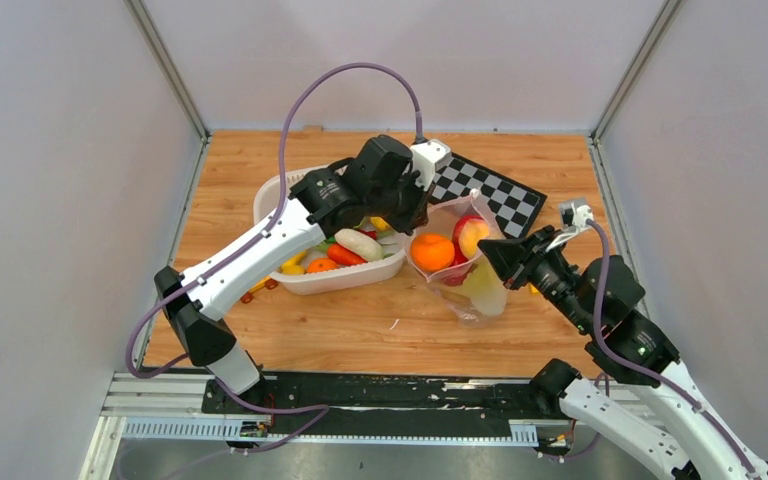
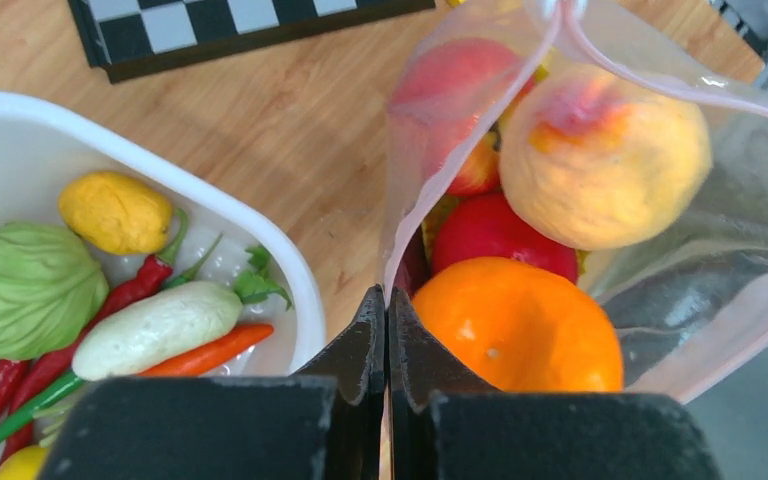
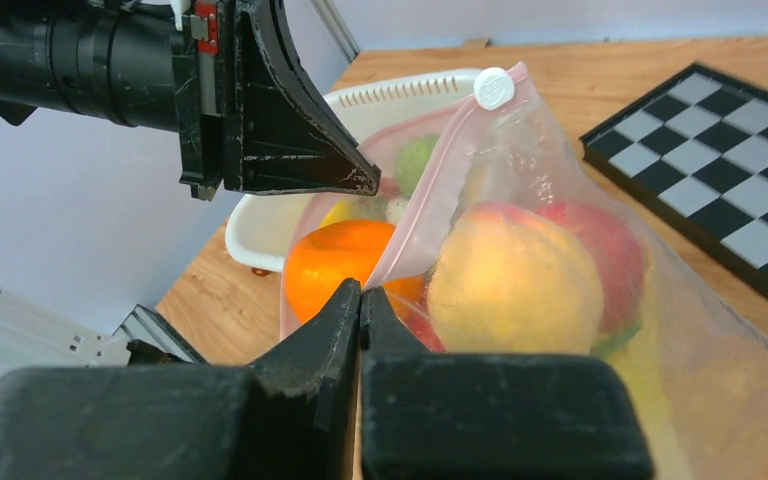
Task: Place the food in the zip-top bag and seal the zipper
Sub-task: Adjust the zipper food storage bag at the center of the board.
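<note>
1. Zip-top bag (image 1: 482,292) hangs above the wooden table (image 1: 360,330), between the white basket (image 1: 268,200) and the right arm, just beside the checkerboard (image 1: 505,195).
2. Its mouth gapes upward, and the zip-top bag is stretched between the 2 grippers, 1 on each side of the opening.
3. Left gripper (image 2: 387,300): the jaws are pressed together with no gap, and the clear film of the basket-side rim is pinched between the tips.
4. Right gripper (image 3: 361,292): the jaws are likewise closed tight, clamped on the pale pink zipper (image 3: 428,205) along the opposite rim. The bag bulges directly ahead of its tips.
5. Inside the bag an orange (image 1: 432,251) lies nearest the left gripper. A yellow-pink peach (image 1: 474,236) sits beside it, and a red fruit (image 2: 500,235) is wedged between the 2.
6. A white round tab (image 3: 493,88) sits at the upper end of the zipper.
7. The basket holds a green cabbage (image 2: 25,285), a yellow fruit (image 2: 115,212), red chillies (image 2: 120,295), a white gourd (image 2: 155,330) and a carrot (image 2: 215,350), all outside the bag.
</note>
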Robot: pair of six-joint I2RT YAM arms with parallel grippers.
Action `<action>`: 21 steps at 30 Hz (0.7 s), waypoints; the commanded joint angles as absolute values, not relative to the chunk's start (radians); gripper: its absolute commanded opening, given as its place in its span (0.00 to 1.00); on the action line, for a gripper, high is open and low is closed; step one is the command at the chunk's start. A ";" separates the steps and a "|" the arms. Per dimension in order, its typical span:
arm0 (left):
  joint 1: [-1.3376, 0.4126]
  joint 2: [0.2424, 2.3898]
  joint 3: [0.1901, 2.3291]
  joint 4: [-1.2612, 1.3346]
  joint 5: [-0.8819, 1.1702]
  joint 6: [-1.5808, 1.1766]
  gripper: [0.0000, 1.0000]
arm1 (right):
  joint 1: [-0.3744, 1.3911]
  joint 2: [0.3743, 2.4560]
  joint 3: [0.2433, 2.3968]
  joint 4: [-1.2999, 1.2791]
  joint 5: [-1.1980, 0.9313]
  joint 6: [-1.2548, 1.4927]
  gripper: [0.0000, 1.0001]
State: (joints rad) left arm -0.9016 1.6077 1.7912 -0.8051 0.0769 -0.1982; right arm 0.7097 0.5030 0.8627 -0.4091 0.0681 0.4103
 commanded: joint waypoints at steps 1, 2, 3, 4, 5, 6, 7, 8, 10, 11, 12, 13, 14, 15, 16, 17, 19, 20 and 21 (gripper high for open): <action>-0.897 1.548 1.795 -0.786 0.180 -0.156 0.00 | 0.706 0.533 0.858 -0.345 0.038 0.572 0.00; -0.897 1.535 1.777 -0.757 0.224 -0.156 0.00 | 0.707 0.530 0.847 -0.325 0.043 0.597 0.00; -0.897 1.532 1.771 -0.740 0.261 -0.158 0.00 | 0.707 0.524 0.831 -0.295 0.043 0.618 0.00; -0.897 1.534 1.774 -0.730 0.280 -0.170 0.00 | 0.706 0.519 0.814 -0.258 0.038 0.643 0.00; -0.897 1.537 1.775 -0.719 0.295 -0.189 0.00 | 0.706 0.516 0.792 -0.223 0.028 0.660 0.00; -0.897 1.540 1.772 -0.690 0.337 -0.203 0.00 | 0.706 0.516 0.775 -0.183 0.018 0.671 0.00; -0.897 1.541 1.769 -0.669 0.355 -0.223 0.00 | 0.707 0.518 0.761 -0.147 -0.012 0.680 0.00; -0.897 1.542 1.767 -0.654 0.352 -0.236 0.00 | 0.706 0.525 0.750 -0.120 -0.027 0.683 0.00; -0.897 1.538 1.750 -0.643 0.261 -0.246 0.00 | 0.706 0.552 0.747 -0.129 -0.009 0.682 0.00; -0.897 1.536 1.740 -0.649 0.189 -0.246 0.00 | 0.707 0.574 0.756 -0.182 0.032 0.684 0.00; -0.897 1.538 1.734 -0.661 0.127 -0.244 0.00 | 0.706 0.590 0.764 -0.224 0.075 0.693 0.00; -0.896 1.540 1.732 -0.677 0.070 -0.248 0.00 | 0.707 0.599 0.771 -0.249 0.102 0.701 0.00; -0.896 1.537 1.732 -0.687 0.031 -0.248 0.00 | 0.706 0.604 0.769 -0.250 0.109 0.703 0.00; -0.896 1.530 1.736 -0.697 0.010 -0.236 0.00 | 0.706 0.602 0.762 -0.240 0.103 0.702 0.00; -0.896 1.527 1.743 -0.704 0.005 -0.222 0.05 | 0.707 0.598 0.756 -0.231 0.102 0.704 0.00; -0.896 1.524 1.754 -0.713 -0.011 -0.204 0.15 | 0.706 0.594 0.752 -0.223 0.105 0.708 0.00; -0.893 1.523 1.757 -0.722 -0.036 -0.176 0.31 | 0.707 0.586 0.746 -0.216 0.129 0.717 0.00; -0.888 1.519 1.748 -0.722 -0.045 -0.174 0.46 | 0.707 0.584 0.743 -0.216 0.141 0.722 0.00; -0.881 1.511 1.733 -0.717 -0.045 -0.175 0.55 | 0.706 0.583 0.741 -0.211 0.146 0.726 0.00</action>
